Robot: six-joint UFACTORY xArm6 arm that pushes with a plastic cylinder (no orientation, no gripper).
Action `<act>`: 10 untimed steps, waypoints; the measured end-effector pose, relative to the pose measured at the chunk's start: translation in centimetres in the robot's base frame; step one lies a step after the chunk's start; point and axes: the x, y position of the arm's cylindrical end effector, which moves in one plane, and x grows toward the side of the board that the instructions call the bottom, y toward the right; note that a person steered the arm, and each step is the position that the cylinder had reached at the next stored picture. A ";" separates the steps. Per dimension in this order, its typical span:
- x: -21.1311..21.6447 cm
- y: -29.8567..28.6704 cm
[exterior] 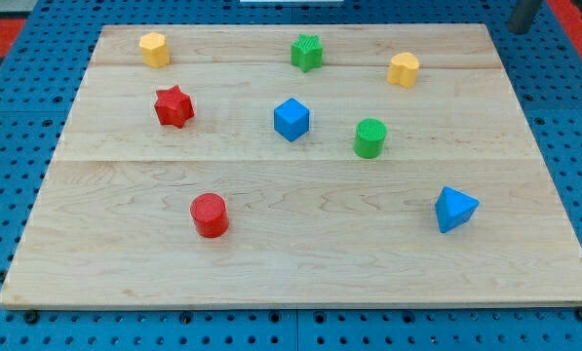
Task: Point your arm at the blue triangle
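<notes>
camera view: my tip [521, 27] top right, claw state unclear, green cylinder [369, 137] nearest blue triangle [454, 209]

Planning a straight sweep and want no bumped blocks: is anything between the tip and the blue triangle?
Nothing visible. My tip sits at the view's top right, off the board; the blue triangle lies lower right. The yellow block and green cylinder stand left of that line.

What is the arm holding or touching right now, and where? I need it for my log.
Nothing is held. My tip sits at the view's top right corner, off the board, touching no block; the blue triangle lies free.
</notes>
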 end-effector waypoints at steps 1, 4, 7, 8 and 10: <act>0.0 0.2; 2.3 0.7; 12.5 0.4; 21.3 -3.2; 37.5 -12.3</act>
